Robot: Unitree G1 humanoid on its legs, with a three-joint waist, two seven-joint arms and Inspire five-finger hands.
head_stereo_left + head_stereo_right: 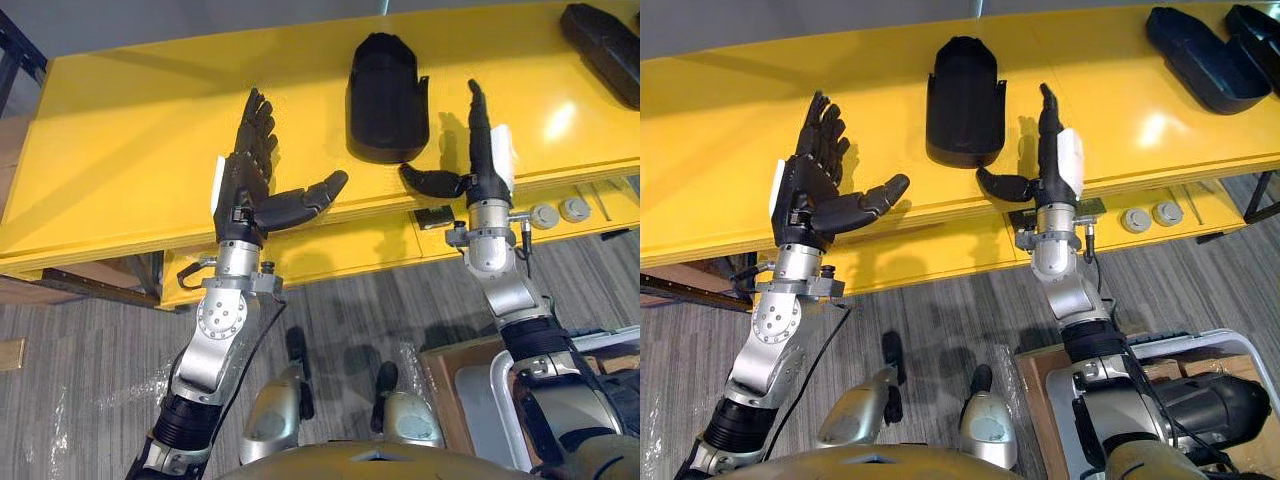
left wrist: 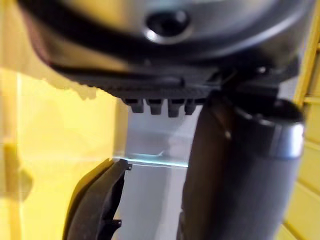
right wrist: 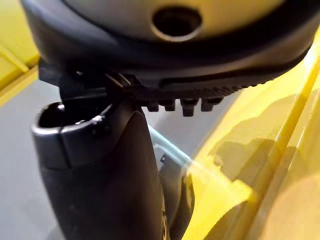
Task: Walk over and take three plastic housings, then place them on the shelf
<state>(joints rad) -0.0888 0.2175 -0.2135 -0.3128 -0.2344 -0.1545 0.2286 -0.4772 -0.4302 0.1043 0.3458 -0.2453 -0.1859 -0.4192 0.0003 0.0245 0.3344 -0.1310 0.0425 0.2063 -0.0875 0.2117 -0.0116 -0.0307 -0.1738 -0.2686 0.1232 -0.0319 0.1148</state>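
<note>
A black plastic housing point(image 1: 387, 97) lies on the yellow table point(image 1: 130, 140), between my two hands. My left hand point(image 1: 252, 178) hovers over the table to the housing's left, fingers straight and thumb spread toward it, holding nothing. My right hand point(image 1: 482, 140) stands edge-on just right of the housing, fingers straight up and thumb point(image 1: 432, 180) pointing toward the housing's near corner, also empty. Two more black housings point(image 1: 1200, 45) lie at the table's far right. In the left wrist view the housing's edge point(image 2: 95, 202) shows past my thumb point(image 2: 235, 170).
Under the table's front edge sits a lower yellow ledge point(image 1: 560, 215) with two grey round knobs point(image 1: 558, 212) and a small dark part point(image 1: 433, 216). A brown box with a grey tray point(image 1: 1160, 370) stands on the floor at lower right.
</note>
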